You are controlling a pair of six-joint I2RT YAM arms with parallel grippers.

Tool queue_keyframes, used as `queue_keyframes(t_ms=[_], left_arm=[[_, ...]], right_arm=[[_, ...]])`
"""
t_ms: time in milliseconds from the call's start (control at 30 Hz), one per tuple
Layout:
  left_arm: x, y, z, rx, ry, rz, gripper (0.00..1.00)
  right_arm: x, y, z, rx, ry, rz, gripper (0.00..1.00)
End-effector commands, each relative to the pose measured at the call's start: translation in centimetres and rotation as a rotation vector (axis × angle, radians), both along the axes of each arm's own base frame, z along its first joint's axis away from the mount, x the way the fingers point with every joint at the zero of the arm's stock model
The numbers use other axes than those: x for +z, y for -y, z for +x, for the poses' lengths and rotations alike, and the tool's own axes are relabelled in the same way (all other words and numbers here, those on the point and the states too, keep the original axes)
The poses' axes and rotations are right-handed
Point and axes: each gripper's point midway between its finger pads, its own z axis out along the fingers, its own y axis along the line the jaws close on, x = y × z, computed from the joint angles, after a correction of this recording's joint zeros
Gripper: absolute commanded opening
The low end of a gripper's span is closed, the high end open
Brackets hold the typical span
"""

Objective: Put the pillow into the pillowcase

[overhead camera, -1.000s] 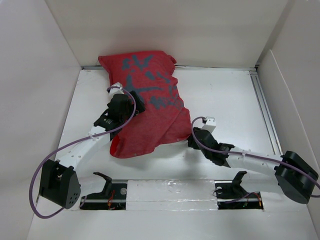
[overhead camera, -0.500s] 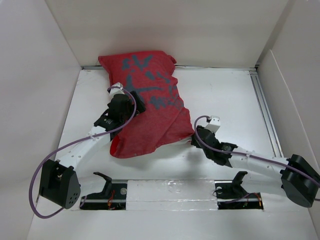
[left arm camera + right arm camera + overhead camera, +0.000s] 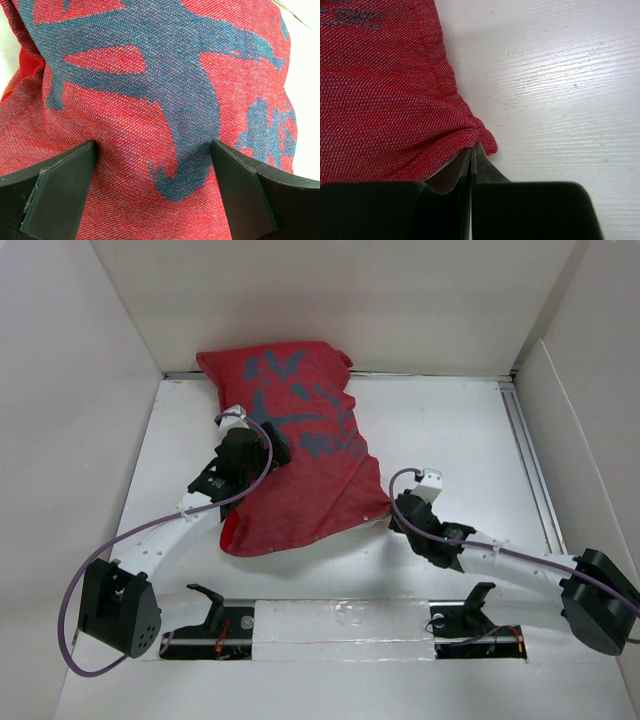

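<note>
The red pillowcase (image 3: 300,450) lies bulging in the middle of the table, its duller face with grey-blue marks up. The pillow itself is hidden from view. My left gripper (image 3: 266,452) rests on the pillowcase's left side; in the left wrist view it (image 3: 155,190) stands open, with the marked red cloth (image 3: 150,115) filling the gap between its fingers. My right gripper (image 3: 390,520) is at the case's near right corner. In the right wrist view it (image 3: 472,150) is shut on the bunched edge of the pillowcase (image 3: 380,100).
White walls enclose the table (image 3: 450,430) at the back and both sides. A metal rail (image 3: 528,455) runs along the right edge. Two black stands (image 3: 208,605) (image 3: 474,602) sit at the near edge by the arm bases.
The right gripper has shut on the pillowcase's near right corner and shifted slightly right, drawing that corner out. The left gripper has stayed open on the case.
</note>
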Motion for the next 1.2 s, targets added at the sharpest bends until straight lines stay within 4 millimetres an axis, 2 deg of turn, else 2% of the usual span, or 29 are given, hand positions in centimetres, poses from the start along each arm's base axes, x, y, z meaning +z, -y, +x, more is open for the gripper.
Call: queue_keyframes(t_ms=[0, 33, 167, 200, 233, 267, 300, 333, 367, 467, 567, 600, 633, 700, 733, 767, 800, 833, 867, 900, 933, 967, 1000, 1067, 1100, 1133, 1167], left_arm=[[1.1, 1.0, 0.3, -0.032, 0.041, -0.019, 0.93], [0.9, 0.7, 0.2, -0.019, 0.032, -0.006, 0.93], [2.1, 0.2, -1.0, 0.032, 0.048, -0.017, 0.94], [3.3, -0.4, -1.7, 0.051, 0.079, -0.037, 0.94], [3.5, -0.9, -2.3, 0.075, 0.083, -0.058, 0.94], [3.0, -1.3, -3.2, 0.081, 0.082, -0.069, 0.97], [4.7, -2.3, -5.0, 0.086, 0.147, -0.120, 1.00], [4.7, -2.3, -5.0, 0.086, 0.147, -0.121, 1.00], [3.7, -2.7, -5.9, 0.086, 0.138, -0.116, 1.00], [4.6, -3.3, -7.8, 0.064, 0.167, -0.145, 1.00], [2.6, -3.3, -8.8, 0.049, 0.124, -0.141, 1.00], [1.3, -3.3, -9.3, 0.037, 0.093, -0.132, 1.00], [0.5, -3.2, -9.5, 0.028, 0.076, -0.128, 1.00], [0.1, -2.2, -9.8, -0.018, 0.085, -0.171, 1.00], [-1.4, -1.8, -10.1, -0.047, 0.065, -0.166, 1.00], [-1.5, -1.2, -10.3, -0.091, 0.081, -0.180, 0.97], [-1.9, -0.1, -10.7, -0.160, 0.086, -0.194, 0.95], [-2.1, 0.4, -10.9, -0.198, 0.088, -0.200, 0.95], [-2.3, 0.9, -11.1, -0.232, 0.091, -0.206, 0.95], [-2.4, 1.3, -11.4, -0.257, 0.089, -0.218, 0.95], [-2.3, 2.2, -11.8, -0.320, 0.103, -0.225, 0.95], [-2.6, 2.5, -12.2, -0.348, 0.102, -0.237, 0.95], [-2.1, 2.8, -12.4, -0.380, 0.123, -0.239, 0.95], [-2.5, 3.7, -13.4, -0.460, 0.127, -0.252, 0.95], [-2.4, 4.0, -13.7, -0.483, 0.136, -0.264, 0.95], [-2.5, 4.2, -14.0, -0.503, 0.136, -0.272, 0.95], [-2.7, 4.4, -14.1, -0.512, 0.125, -0.274, 0.95]], right_arm=[[2.0, -1.1, 1.4, -0.003, 0.043, 0.035, 0.00], [2.0, -1.1, 1.4, -0.003, 0.043, 0.035, 0.00], [2.9, -1.4, 1.3, 0.016, 0.059, 0.061, 0.00], [3.8, -1.4, 1.3, 0.020, 0.079, 0.075, 0.00], [4.5, -1.5, 1.4, 0.020, 0.093, 0.089, 0.00], [5.3, -1.7, 1.6, 0.020, 0.107, 0.105, 0.00], [6.1, -1.6, 2.1, 0.019, 0.125, 0.097, 0.00], [6.2, -1.6, 2.1, 0.019, 0.125, 0.097, 0.00], [6.8, -1.6, 2.5, 0.019, 0.137, 0.107, 0.00], [8.7, -2.9, 3.6, 0.058, 0.174, 0.122, 0.00], [10.9, -3.7, 4.8, 0.081, 0.206, 0.130, 0.00], [11.6, -3.6, 5.5, 0.070, 0.220, 0.131, 0.00], [13.2, -3.7, 6.2, 0.057, 0.245, 0.151, 0.00], [13.9, -3.3, 7.5, 0.038, 0.248, 0.141, 0.00], [15.1, -2.9, 8.6, 0.035, 0.263, 0.154, 0.00], [14.9, -2.9, 9.4, 0.027, 0.253, 0.150, 0.00], [16.1, -2.2, 10.5, 0.001, 0.274, 0.150, 0.00], [15.3, -1.4, 10.9, -0.020, 0.258, 0.121, 0.00], [16.3, -1.0, 11.8, -0.040, 0.274, 0.129, 0.00], [15.9, -0.5, 12.5, -0.060, 0.260, 0.116, 0.00], [16.0, 0.9, 13.4, -0.099, 0.262, 0.110, 0.00], [16.7, 1.2, 14.2, -0.104, 0.273, 0.110, 0.00], [16.0, 1.5, 15.1, -0.113, 0.256, 0.102, 0.00], [15.8, 2.5, 16.5, -0.132, 0.249, 0.078, 0.00], [16.4, 2.1, 17.1, -0.124, 0.257, 0.087, 0.00], [15.3, 2.5, 17.9, -0.140, 0.235, 0.072, 0.00], [15.1, 2.3, 18.3, -0.140, 0.229, 0.069, 0.00]])
